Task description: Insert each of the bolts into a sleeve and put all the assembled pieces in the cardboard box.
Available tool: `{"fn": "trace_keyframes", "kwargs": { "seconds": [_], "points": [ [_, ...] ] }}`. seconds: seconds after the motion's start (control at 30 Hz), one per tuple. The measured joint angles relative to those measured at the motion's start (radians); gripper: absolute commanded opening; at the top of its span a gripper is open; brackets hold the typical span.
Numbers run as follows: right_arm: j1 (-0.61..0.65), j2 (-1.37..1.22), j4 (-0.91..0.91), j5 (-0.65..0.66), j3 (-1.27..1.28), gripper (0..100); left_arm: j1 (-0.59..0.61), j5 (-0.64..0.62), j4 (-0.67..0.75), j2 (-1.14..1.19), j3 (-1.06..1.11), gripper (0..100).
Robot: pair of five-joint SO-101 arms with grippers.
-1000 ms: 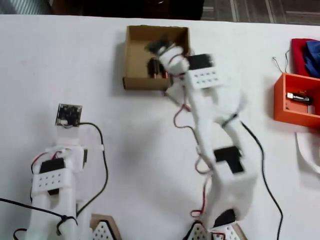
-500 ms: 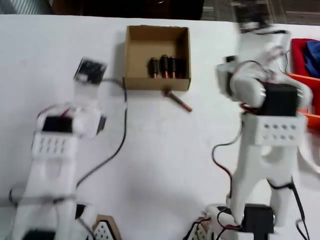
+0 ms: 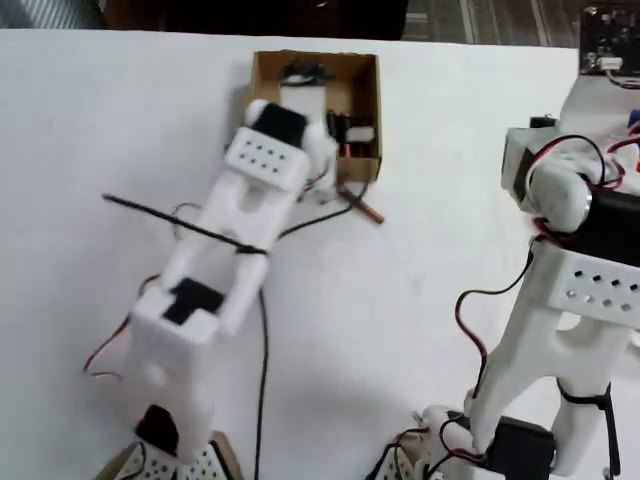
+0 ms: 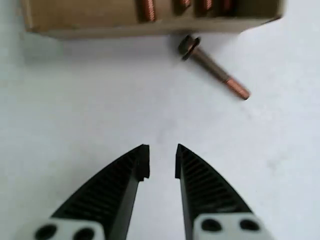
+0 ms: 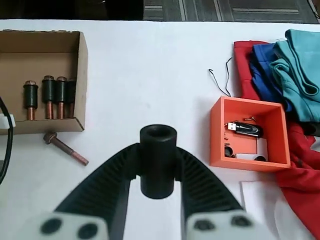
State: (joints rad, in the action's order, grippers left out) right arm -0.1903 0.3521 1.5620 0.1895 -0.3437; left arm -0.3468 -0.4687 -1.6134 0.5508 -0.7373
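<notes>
One bolt (image 5: 65, 148) beside box (image 5: 82, 75); orange tray (image 5: 216, 135)

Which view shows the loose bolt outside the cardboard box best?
The left wrist view: the loose bolt lies close and unobstructed, head toward the cardboard box. The right wrist view shows it whole but farther off; the high view, small, near the box's front wall.

The cardboard box (image 5: 80, 65) is plain brown and the table (image 5: 150, 75) white. The loose bolt (image 4: 212, 67) has a dark head and a copper thread. The 4 assembled pieces (image 5: 48, 95) show black over copper. The sleeve (image 5: 157, 172) is matt black. The left gripper (image 4: 161, 162) and the right gripper (image 5: 157, 149) have black ribbed fingers on white bodies. The small box (image 5: 216, 135) is orange, and the cloths (image 5: 300, 60) are red, blue and teal.
</notes>
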Motion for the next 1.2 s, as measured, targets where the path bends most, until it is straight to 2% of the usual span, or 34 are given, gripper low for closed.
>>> {"fn": "trace_keyframes", "kwargs": {
  "seconds": [0.13,0.33,0.5,0.67,1.0,1.2],
  "points": [
    [-0.032,0.0,0.0,0.0,0.0,2.3,-0.048,-0.078,-0.014,0.124,-0.218,14],
    [-0.06,0.0,0.002,0.0,0.0,2.3,-0.06,-0.275,-0.014,0.331,-0.356,32],
    [-0.06,0.0,0.002,0.0,0.0,2.3,-0.06,-0.399,-0.009,0.488,-0.508,28],
    [-0.06,0.0,0.002,0.0,0.0,2.3,-0.066,-0.462,0.023,0.595,-0.592,21],
    [-0.06,0.0,0.028,0.0,0.0,2.3,-0.06,-0.468,0.132,0.66,-0.597,20],
    [-0.06,0.0,0.028,0.0,0.0,2.3,-0.06,-0.456,0.14,0.703,-0.597,20]
  ]
}}
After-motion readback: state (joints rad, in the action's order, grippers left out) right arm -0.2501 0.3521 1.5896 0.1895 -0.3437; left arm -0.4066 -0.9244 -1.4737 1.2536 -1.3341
